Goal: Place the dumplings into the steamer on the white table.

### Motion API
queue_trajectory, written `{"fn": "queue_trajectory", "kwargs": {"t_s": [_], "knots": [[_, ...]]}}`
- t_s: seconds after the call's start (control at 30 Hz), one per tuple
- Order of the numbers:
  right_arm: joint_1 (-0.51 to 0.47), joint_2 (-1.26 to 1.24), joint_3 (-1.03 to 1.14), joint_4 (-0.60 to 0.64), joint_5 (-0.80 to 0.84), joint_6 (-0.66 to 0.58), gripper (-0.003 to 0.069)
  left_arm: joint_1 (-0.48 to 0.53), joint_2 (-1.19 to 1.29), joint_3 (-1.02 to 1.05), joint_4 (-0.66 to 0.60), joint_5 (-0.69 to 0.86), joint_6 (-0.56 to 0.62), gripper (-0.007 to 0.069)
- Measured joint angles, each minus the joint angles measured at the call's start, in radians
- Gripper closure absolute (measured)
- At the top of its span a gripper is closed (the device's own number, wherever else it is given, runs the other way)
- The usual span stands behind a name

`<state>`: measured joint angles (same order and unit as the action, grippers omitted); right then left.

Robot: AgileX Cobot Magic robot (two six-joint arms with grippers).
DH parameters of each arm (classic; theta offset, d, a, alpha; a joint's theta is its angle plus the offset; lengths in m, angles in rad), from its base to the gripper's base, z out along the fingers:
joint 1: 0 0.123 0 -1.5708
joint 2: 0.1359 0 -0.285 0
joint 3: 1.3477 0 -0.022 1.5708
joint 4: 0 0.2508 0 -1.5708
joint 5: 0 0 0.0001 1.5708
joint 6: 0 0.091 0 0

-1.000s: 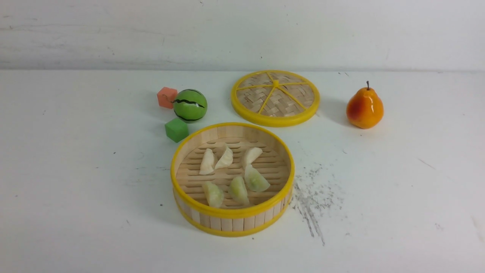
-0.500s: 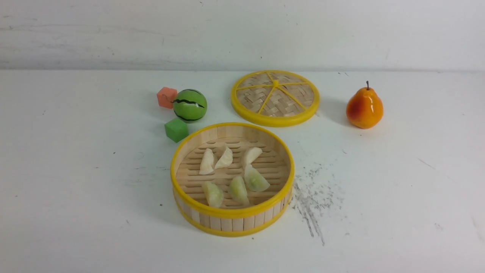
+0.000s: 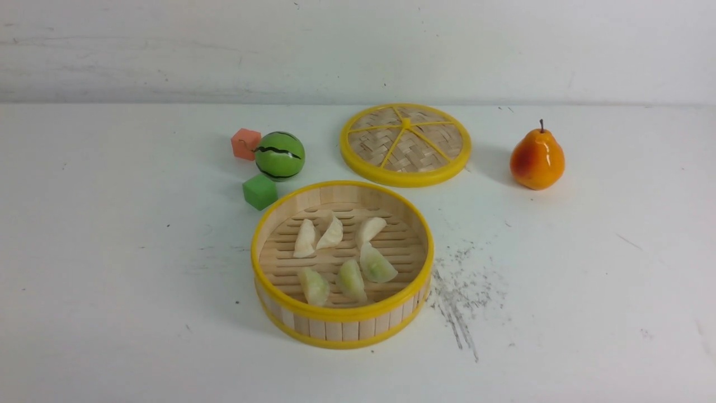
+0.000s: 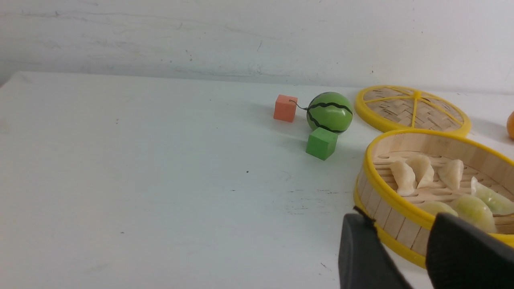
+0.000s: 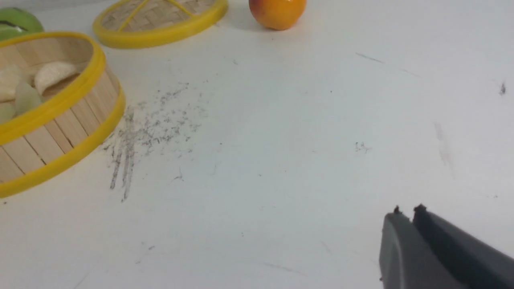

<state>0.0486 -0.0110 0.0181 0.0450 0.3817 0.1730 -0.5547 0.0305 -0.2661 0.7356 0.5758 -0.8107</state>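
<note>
On the white table [image 3: 112, 280], the steamer [image 3: 342, 313] holds six dumplings [image 3: 351, 279] — left gripper [image 4: 401, 237] jaws narrowly parted and empty, right gripper [image 5: 407, 218] jaws pressed together, empty.

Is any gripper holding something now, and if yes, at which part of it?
Nothing is held. The left gripper is open and empty; the right gripper is shut on nothing. All six dumplings lie in the steamer.

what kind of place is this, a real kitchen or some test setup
Probably a robot test bench, not a kitchen: a scuffed bare white table against a plain wall, with toy dumplings in a steamer and loose play blocks.
</note>
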Motion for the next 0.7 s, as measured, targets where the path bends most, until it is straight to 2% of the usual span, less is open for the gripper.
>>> {"fn": "queue_trajectory", "kwargs": {"t_s": [0.13,0.53,0.63,0.7], "knots": [[0.000,0.000,-0.001,0.000,0.012,0.001,0.0677,0.000,0.000,0.000,0.000,0.000,0.000,0.0387],[0.000,0.000,-0.001,0.000,0.013,0.001,0.0678,0.000,-0.009,0.020,-0.010,0.000,0.000,0.0387],[0.000,0.000,-0.002,0.000,0.013,0.001,0.0677,0.026,-0.031,0.026,-0.058,0.003,0.000,0.0391],[0.000,0.000,-0.002,0.000,0.013,0.001,0.0674,0.094,-0.041,0.040,-0.139,-0.031,0.000,0.0391]]}}
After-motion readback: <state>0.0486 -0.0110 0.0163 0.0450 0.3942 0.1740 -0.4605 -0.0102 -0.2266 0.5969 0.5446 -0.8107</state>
